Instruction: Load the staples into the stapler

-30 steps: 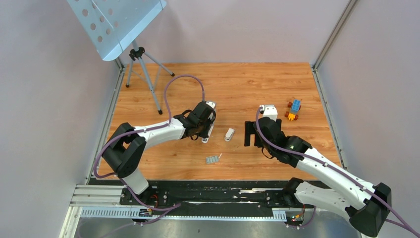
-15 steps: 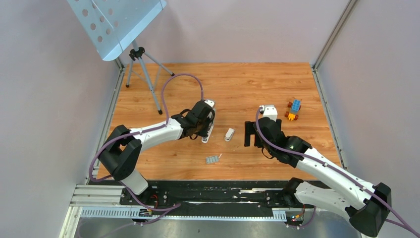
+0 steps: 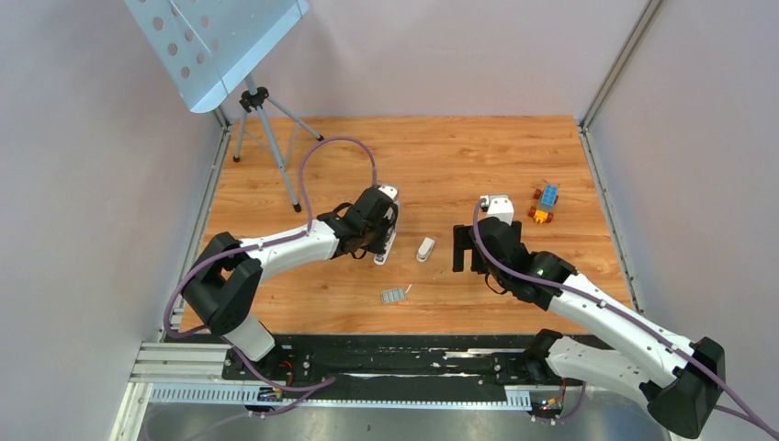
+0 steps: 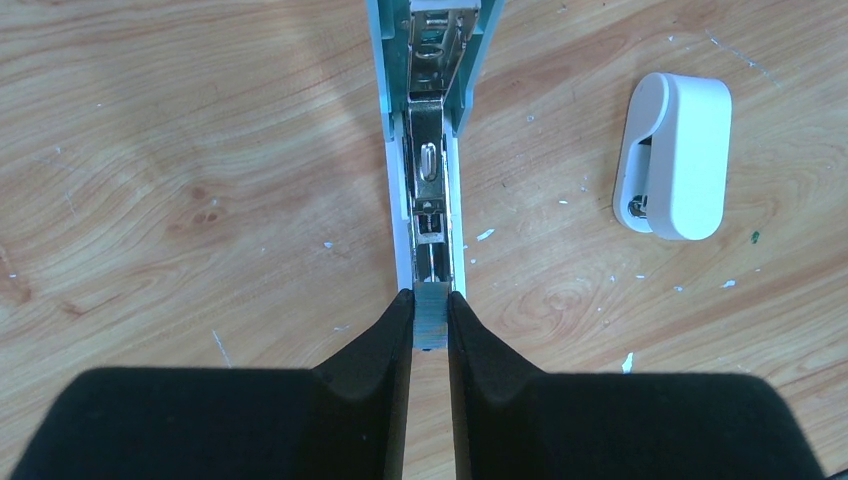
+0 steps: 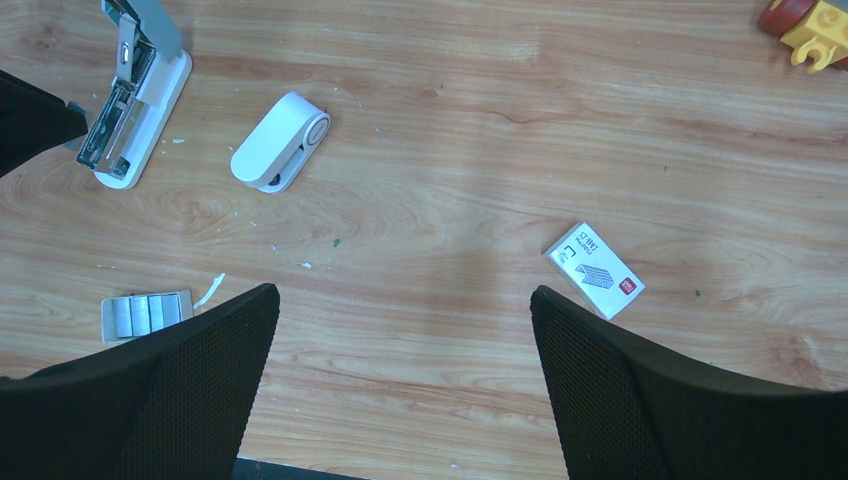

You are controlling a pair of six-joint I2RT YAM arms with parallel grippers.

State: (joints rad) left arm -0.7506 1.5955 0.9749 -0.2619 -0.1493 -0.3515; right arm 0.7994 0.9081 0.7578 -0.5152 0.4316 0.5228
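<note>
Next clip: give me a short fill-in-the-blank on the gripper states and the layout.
1. The left gripper is ____ on staples at the stapler's near end.
2. The right gripper is ____ and holds nothing.
3. The toy bricks lie on the ____ arm's side of the table.
Missing words: shut; open; right.
</note>
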